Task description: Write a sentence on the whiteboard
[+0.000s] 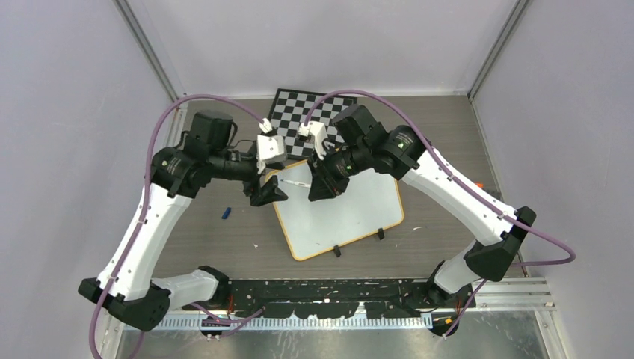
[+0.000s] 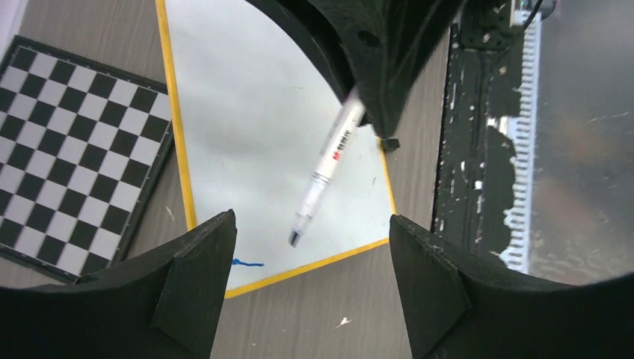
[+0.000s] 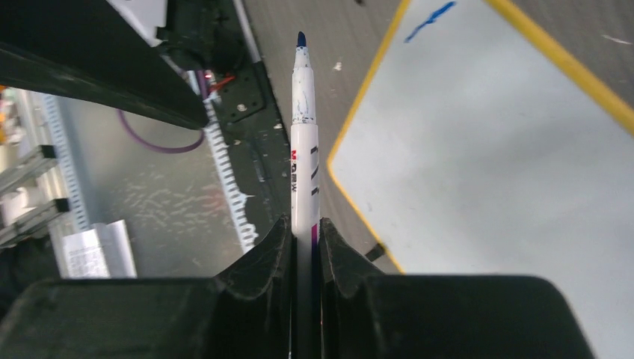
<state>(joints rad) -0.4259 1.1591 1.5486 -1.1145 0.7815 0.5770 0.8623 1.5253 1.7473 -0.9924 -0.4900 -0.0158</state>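
While the whiteboard (image 1: 351, 213) is lying mid-table, its far edge just beside the chessboard (image 1: 291, 108), the right gripper (image 3: 305, 224) is pinching a marker (image 3: 304, 134) above its left corner and the left gripper (image 1: 268, 196) is hovering opposite, fingers (image 2: 194, 277) spread wide, empty.

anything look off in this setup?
Whiteboard lies skewed to the table edges. A small blue piece, maybe the cap, lies loose on the table left of it. One short blue stroke sits at a board corner. Marker is uncapped in the right gripper.
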